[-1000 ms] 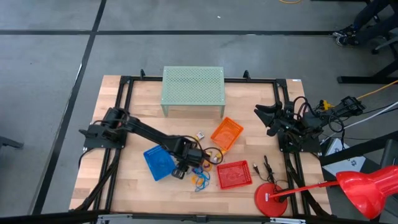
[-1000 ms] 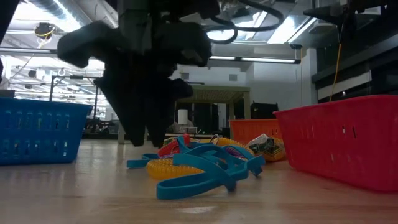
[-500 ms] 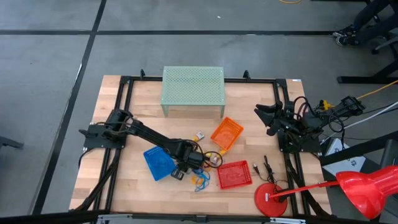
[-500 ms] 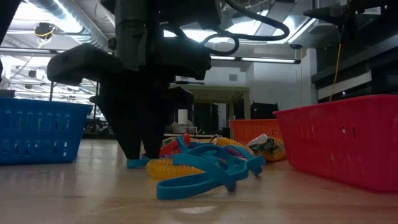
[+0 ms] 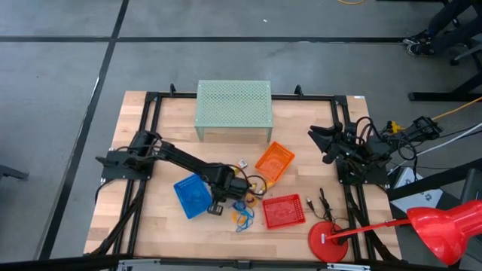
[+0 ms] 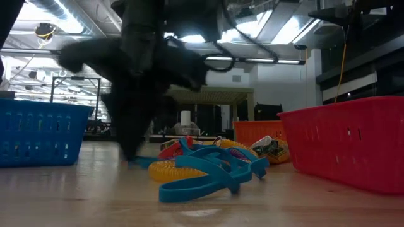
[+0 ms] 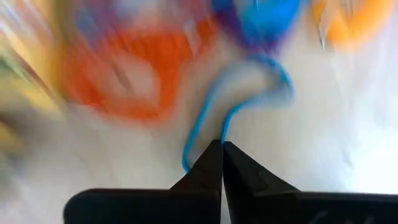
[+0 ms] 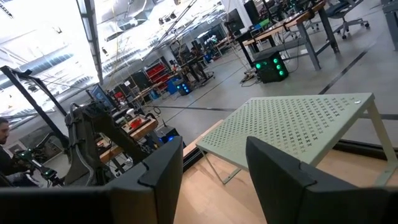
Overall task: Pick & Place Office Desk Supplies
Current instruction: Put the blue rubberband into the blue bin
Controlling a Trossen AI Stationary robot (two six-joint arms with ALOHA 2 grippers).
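Note:
The office desk supplies point(image 5: 246, 207) lie in a small pile on the wooden table between three baskets: thin blue, orange and red loops point(image 6: 202, 167) and a small yellow-and-white piece point(image 6: 271, 149). My left gripper point(image 5: 232, 197) stands over the pile's edge nearest the blue basket, pointing down, and is shut on a thin blue loop point(image 7: 249, 99). It shows blurred in the low view point(image 6: 129, 151). My right gripper point(image 8: 214, 168) waits open at the table's right side point(image 5: 318, 140), raised and level, facing the green stand. My left gripper pinches one strand of the thin blue loop point(image 7: 221, 132) between its two fingertips. The fingers come from above, pointing down. The rest of the loop lies slack on the table beyond the tips, toward the pile.
A blue basket point(image 5: 192, 197), an orange basket point(image 5: 274, 162) and a red basket point(image 5: 284, 211) ring the pile. A pale green perforated stand point(image 5: 233, 109) is at the far edge. A red round-based object point(image 5: 328, 241) and black clips point(image 5: 324, 203) sit at the near right.
My left gripper has shut: in the low view its two fingers, apart before, now stand together at the table. It has also tipped and rolled a little over the pile's edge. The pile has kept its place.

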